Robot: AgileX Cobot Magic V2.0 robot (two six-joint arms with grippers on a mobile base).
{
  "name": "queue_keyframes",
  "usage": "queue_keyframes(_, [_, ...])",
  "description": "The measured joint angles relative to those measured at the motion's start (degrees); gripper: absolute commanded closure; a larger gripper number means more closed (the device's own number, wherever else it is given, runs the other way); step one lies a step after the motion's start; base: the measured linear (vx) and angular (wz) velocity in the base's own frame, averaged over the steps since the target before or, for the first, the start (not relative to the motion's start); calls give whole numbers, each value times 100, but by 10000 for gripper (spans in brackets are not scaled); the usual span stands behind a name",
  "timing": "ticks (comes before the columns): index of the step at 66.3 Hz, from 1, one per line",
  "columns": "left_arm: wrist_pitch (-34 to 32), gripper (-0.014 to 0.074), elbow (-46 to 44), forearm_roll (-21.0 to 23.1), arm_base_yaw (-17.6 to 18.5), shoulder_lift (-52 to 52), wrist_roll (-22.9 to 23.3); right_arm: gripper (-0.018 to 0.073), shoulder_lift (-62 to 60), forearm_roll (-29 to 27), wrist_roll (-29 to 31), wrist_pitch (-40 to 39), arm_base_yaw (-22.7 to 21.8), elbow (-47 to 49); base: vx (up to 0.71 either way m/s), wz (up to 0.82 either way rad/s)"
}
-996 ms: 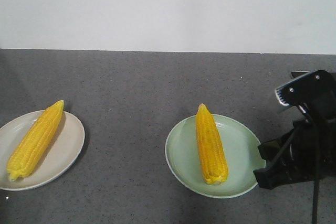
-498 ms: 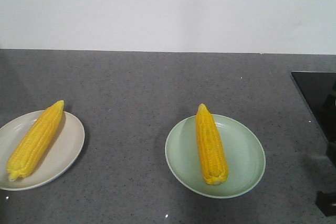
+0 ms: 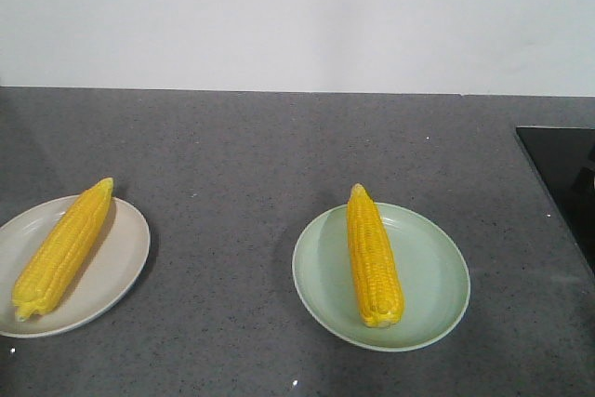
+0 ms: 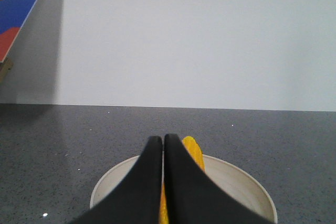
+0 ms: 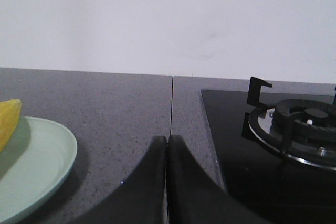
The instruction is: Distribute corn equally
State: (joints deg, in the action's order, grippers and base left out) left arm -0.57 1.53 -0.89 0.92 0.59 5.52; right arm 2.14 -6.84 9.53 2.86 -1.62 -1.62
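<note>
A: How do the 2 grippers stand?

B: The left gripper (image 4: 163, 142) has its 2 black fingers pressed together tip to tip, with nothing between them. The right gripper (image 5: 167, 141) is the same: fingers touching along their length, gripping nothing. Neither one shows in the front view.

A: Where is the corn from each of them?

B: Just ahead of and below the left gripper's tips lies the left cob (image 4: 192, 151), in the cream plate (image 4: 239, 182). From the wrist view I see only its yellow end to the right of the fingers and a sliver between them; the rest is hidden behind the fingers. Whether the fingers touch it, I cannot tell.

A: And the other one?

B: The right cob (image 5: 8, 121) sits well to the left of the right gripper, on the green plate (image 5: 37, 166), only its end showing at the picture's edge. The gripper's tips are over bare grey countertop (image 5: 105, 108), apart from the plate.

A: What is on the gripper's other side?

B: A black hob (image 5: 236, 150) with a gas burner (image 5: 299, 124), ahead and to its right.

A: The front view?

B: 1 cob (image 3: 61, 248) lies slanted across the cream plate (image 3: 116, 258), 1 cob (image 3: 373, 256) lengthwise on the green plate (image 3: 428, 276), narrow tips pointing toward the wall (image 3: 297, 16). The 2 plates sit well apart.
</note>
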Motion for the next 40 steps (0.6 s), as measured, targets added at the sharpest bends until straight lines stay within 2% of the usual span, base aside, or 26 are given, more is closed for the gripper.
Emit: queue_keyframes(40, [1, 603, 0, 0, 0, 0, 0, 570, -283, 45, -23, 232, 0, -4, 0, 0])
